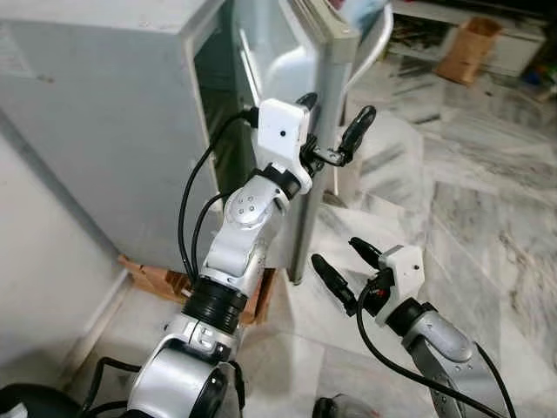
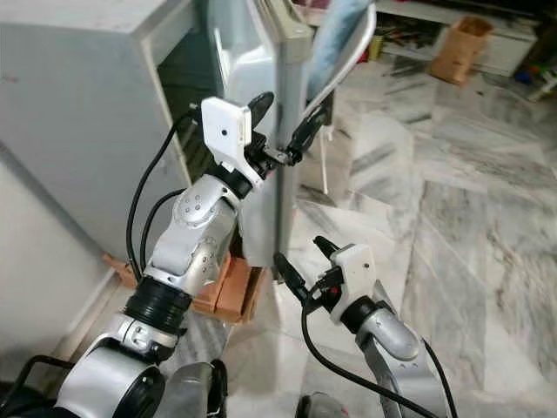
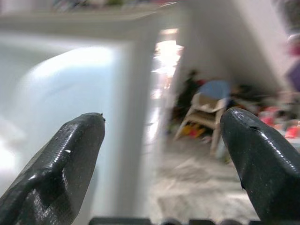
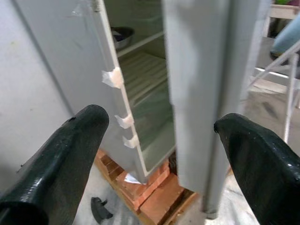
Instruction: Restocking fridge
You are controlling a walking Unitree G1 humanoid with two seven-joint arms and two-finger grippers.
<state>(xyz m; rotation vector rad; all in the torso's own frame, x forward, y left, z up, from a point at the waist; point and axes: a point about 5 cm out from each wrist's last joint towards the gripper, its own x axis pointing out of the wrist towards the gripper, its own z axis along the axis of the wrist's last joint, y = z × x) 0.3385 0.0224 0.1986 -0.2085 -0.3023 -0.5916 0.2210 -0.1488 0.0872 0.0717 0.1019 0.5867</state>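
The grey fridge (image 1: 104,131) stands on my left with its door (image 2: 252,52) partly ajar. My left gripper (image 1: 338,109) is raised at the door's free edge, open, with one black finger on each side of that edge (image 3: 136,117). My right gripper (image 1: 337,252) is lower, near the foot of the door, and is open and holds nothing. Along its fingers (image 4: 75,154) I look into the gap, where white wire shelves (image 4: 145,70) show. A dark metal bowl (image 4: 123,36) sits on an upper shelf.
The fridge rests on red bricks (image 4: 150,187). Bits of white tape (image 4: 112,77) stick to its frame. A white chair with a blue cloth (image 2: 339,43) stands just behind the door. A brown paper bag (image 1: 468,48) sits far back on the marble floor (image 1: 487,200).
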